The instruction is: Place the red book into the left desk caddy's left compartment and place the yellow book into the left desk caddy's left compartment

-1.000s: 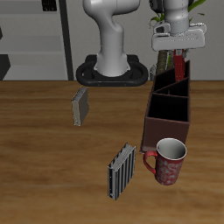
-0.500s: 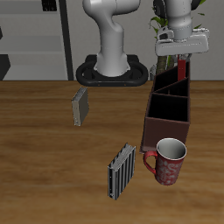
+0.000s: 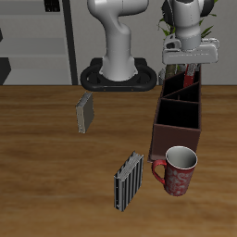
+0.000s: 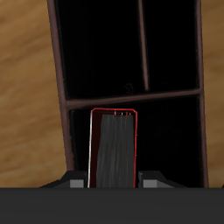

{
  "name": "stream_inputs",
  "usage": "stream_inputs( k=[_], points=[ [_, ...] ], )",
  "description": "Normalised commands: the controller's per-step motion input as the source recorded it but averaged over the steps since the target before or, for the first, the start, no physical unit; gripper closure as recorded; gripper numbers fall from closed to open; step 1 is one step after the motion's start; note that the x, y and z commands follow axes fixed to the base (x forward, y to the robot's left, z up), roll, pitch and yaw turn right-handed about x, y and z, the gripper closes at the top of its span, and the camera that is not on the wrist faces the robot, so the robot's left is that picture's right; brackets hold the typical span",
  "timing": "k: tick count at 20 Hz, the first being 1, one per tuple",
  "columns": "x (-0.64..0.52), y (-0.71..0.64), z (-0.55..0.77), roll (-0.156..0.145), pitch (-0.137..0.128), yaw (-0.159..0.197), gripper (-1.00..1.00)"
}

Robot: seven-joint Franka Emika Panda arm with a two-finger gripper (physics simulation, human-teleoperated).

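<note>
My gripper [image 3: 190, 67] hangs over the back end of the left desk caddy [image 3: 176, 137], a long maroon box with black compartments. It is shut on the red book [image 3: 191, 74], which hangs upright with its lower end dipping into the caddy's rearmost compartment. In the wrist view the red book [image 4: 114, 149] stands end-on between my fingertips [image 4: 79, 182], inside the caddy's walls [image 4: 61, 87], with my gripper [image 4: 114, 181] right above it. The yellow book [image 3: 85, 112], greyish-tan, stands on the table well away from the caddy.
A red-and-white mug [image 3: 180, 171] stands just in front of the caddy's near end. A black-and-white striped book [image 3: 127, 180] stands beside the mug, nearer the table's front edge. The robot's base [image 3: 118, 76] is at the back.
My gripper has come down a little with the red book, so the book sits deeper in the caddy's rear compartment. Nothing else moved.
</note>
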Motion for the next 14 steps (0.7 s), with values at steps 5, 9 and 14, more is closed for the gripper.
stream_inputs(
  k=[5, 9, 14],
  points=[
    [-0.01, -0.04, 0.05, -0.003, 0.003, 0.010, -1.00],
    [-0.04, -0.08, 0.11, 0.003, -0.018, 0.006, -1.00],
    [0.01, -0.09, 0.14, 0.007, -0.010, 0.004, -1.00]
  ],
)
